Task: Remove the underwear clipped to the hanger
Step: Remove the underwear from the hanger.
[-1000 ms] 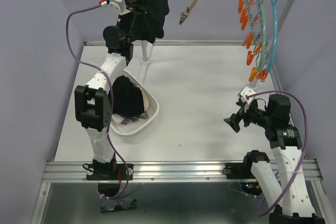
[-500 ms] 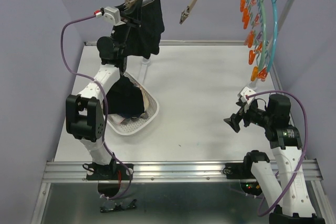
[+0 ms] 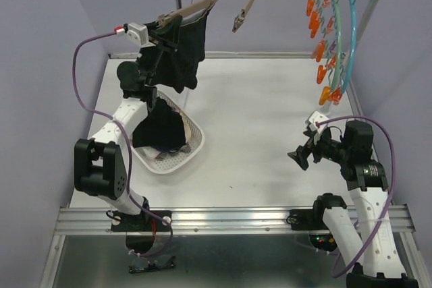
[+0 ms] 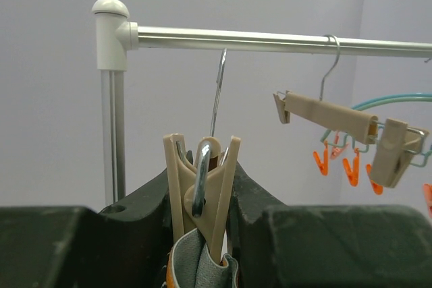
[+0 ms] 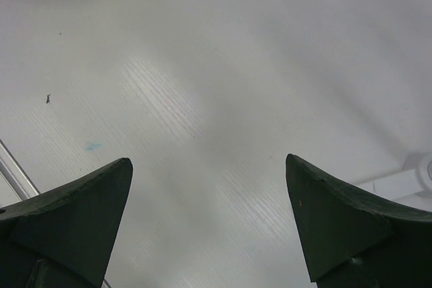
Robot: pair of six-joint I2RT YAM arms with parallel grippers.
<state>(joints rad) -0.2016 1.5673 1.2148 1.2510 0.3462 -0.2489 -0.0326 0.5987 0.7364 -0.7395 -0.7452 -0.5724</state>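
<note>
One black garment (image 3: 160, 126) fills the white basket (image 3: 177, 158); we see left gripper (image 3: 164, 26) raised, pinching the hanger clip (image 4: 200, 187), right gripper (image 3: 297, 156) gaping empty.

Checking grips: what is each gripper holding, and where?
The left gripper pinches the beige plastic hanger by its end clip that grips the black cloth shorts; the right gripper is open, empty.
</note>
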